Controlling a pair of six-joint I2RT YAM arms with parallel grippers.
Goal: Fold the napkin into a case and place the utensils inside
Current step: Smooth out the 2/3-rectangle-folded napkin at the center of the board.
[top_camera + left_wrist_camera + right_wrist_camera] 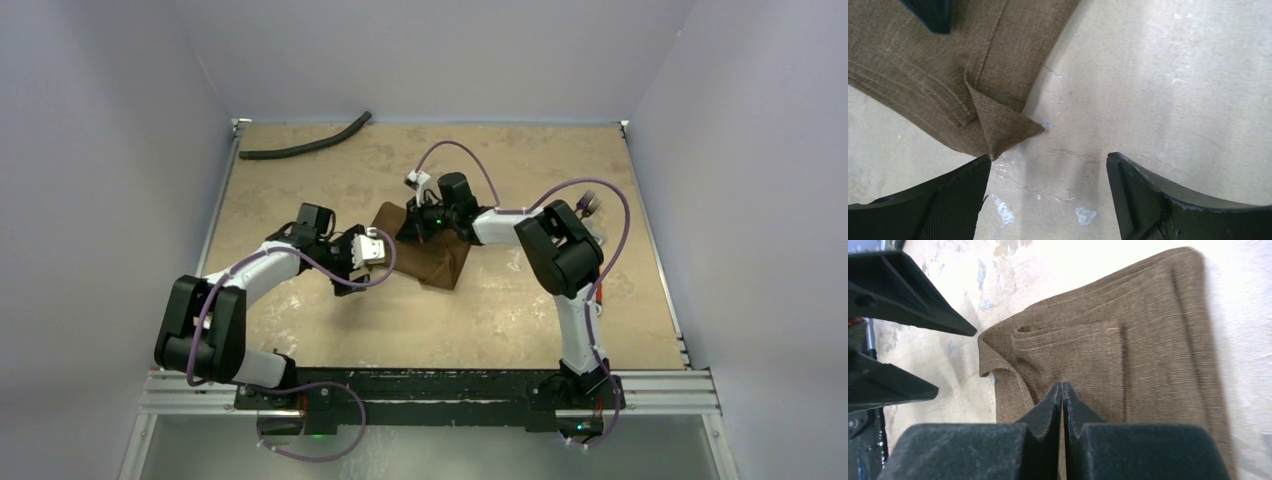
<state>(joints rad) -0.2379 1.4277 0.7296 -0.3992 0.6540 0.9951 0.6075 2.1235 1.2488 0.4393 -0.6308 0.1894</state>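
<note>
Mid-bench, folding stage: a soft matte brown woven cloth napkin [440, 262] lies partly folded on the mottled beige bench [330, 180].
Right claw [1062, 385], clenched, presses its tips on layered pleats; left claw [1048, 160] gapes released beside a small triangular corner flap [1003, 127]. The next move likely calls for pinching that thin flap without dragging the layers; the utensils lie at the bench's right side.
</note>
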